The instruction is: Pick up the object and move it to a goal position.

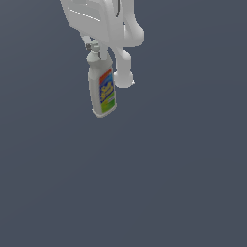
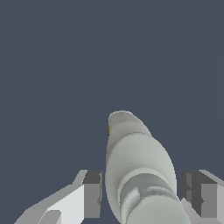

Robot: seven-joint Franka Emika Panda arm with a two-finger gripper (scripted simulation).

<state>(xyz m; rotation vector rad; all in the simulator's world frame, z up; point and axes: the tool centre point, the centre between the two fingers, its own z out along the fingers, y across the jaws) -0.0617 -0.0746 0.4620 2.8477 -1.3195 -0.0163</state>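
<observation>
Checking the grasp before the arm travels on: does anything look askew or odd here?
The bottle hangs below the tool, held near its cap, and leans slightly rather than plumb. In the wrist view the fingers sit wide of the bottle's neck with gaps showing, so firm contact can't be confirmed. No spill or damage shows.

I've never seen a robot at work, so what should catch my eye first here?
A small white bottle with a bright blue, yellow and green label hangs cap-up below the white arm, near the top of the exterior view. In the wrist view the gripper has a finger on each side of its neck. All around is plain dark grey.
</observation>
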